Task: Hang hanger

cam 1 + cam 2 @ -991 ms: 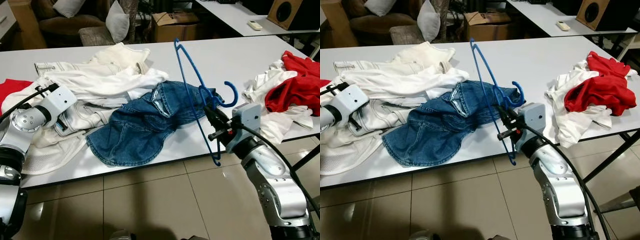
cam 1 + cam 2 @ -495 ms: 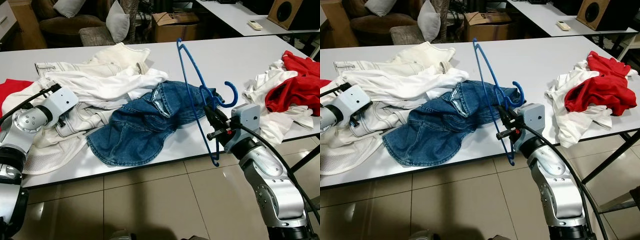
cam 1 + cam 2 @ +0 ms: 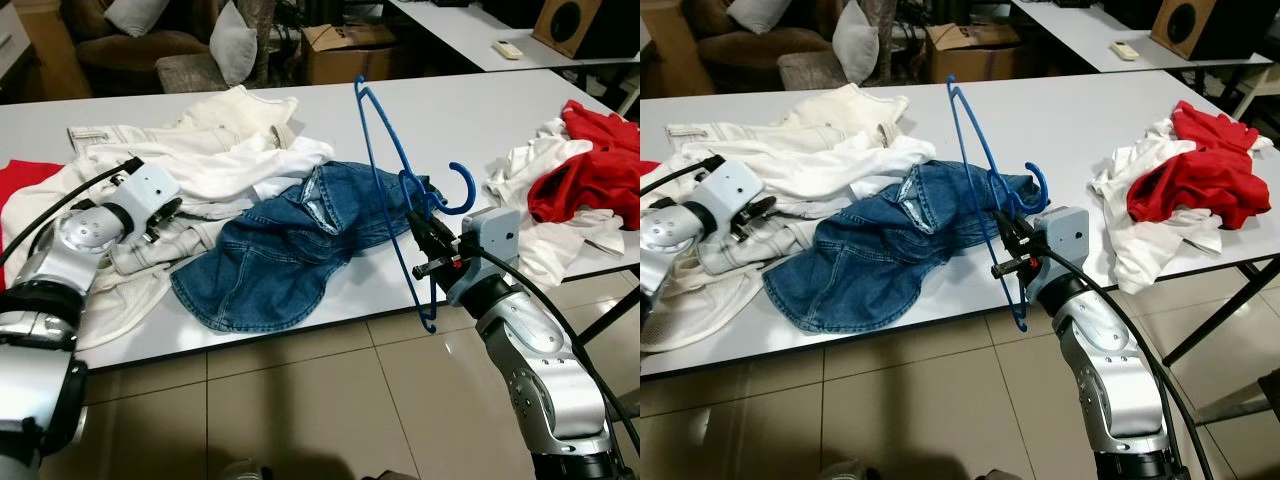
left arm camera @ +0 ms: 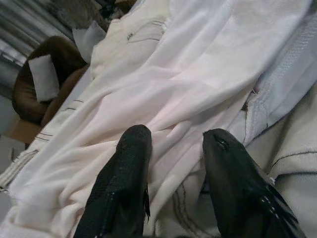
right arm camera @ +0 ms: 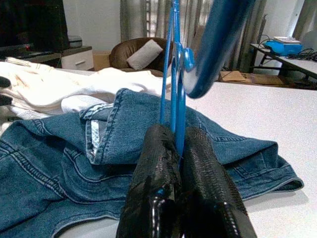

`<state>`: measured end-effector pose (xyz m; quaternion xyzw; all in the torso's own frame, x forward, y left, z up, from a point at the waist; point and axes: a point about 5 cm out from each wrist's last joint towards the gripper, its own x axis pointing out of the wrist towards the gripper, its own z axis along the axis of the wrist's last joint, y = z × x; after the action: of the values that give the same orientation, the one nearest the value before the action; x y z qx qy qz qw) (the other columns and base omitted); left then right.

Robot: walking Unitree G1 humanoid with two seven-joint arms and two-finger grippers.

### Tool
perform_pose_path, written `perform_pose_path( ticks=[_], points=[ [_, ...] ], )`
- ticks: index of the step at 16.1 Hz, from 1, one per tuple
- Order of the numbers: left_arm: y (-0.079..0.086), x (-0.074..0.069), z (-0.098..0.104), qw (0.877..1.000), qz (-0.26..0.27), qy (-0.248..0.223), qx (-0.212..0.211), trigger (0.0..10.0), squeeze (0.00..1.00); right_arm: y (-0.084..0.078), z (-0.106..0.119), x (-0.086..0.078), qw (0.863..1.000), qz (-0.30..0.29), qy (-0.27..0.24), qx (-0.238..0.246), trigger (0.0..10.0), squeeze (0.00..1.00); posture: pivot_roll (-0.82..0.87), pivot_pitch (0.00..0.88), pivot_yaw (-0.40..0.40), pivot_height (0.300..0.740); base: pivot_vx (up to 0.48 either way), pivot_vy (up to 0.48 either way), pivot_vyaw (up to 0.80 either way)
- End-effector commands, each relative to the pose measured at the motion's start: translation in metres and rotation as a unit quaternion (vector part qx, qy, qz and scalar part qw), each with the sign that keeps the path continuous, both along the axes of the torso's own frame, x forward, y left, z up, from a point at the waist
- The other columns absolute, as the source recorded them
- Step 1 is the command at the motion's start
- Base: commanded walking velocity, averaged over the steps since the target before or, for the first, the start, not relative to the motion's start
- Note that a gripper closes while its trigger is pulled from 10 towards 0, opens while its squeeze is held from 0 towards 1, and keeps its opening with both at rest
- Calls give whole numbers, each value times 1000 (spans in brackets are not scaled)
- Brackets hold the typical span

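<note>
Bare table [image 3: 470, 120] behind the jeans [image 3: 290, 240] is open; white clothes [image 3: 200, 160] clog the left side.

I lose the red cloth [image 3: 20, 175] at the far-left edge, under white clothes [image 3: 200, 160]. The red-and-white pile [image 3: 580, 190] runs off the right edge. The jeans [image 3: 290, 250] hide part of the tabletop [image 3: 450, 110] beneath.

Jeans [image 3: 275, 255] lie mid-counter [image 3: 480, 120], a heap of garments [image 3: 210, 160] to their left, another clothing pile [image 3: 570, 190] at the right edge. My right gripper holds a hanger [image 3: 395, 200] upright in front of the jeans' right part.
</note>
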<state>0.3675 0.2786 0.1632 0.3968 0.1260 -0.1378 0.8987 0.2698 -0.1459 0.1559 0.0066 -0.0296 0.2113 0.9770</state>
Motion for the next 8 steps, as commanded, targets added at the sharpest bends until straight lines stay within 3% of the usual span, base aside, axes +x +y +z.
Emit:
perform_pose_path(
  ticks=[1,2,3,4,5,6,8],
  points=[
    [3,2,2,1000,14,4,10,6549,0,0,3,-1,1000,-1,-5,-4,10000,0,-89,0,32,740,0,0,0],
    [4,2,1,1000,19,7,15,4118,0,0,3,-1,1000,-1,-5,-4,10000,0,-91,0,32,740,0,0,0],
    [8,2,0,998,33,15,56,2667,0,0,3,-1,1000,-2,-6,-6,10000,0,-92,0,33,740,0,0,0],
    [11,2,-1,995,44,23,83,3451,0,-1,3,0,1000,-2,-6,-7,10000,0,-91,0,32,740,0,0,0],
    [11,2,-1,995,46,26,90,8039,0,-1,3,0,1000,-2,-6,-7,10000,0,-91,0,32,740,0,0,0],
    [13,1,-4,993,47,40,106,10000,0,0,3,0,1000,-1,-7,-8,10000,0,-92,0,32,740,0,0,0],
    [15,0,-6,991,55,49,108,10000,0,0,3,0,1000,-1,-8,-8,10000,0,-92,0,32,740,0,0,0]
  ],
)
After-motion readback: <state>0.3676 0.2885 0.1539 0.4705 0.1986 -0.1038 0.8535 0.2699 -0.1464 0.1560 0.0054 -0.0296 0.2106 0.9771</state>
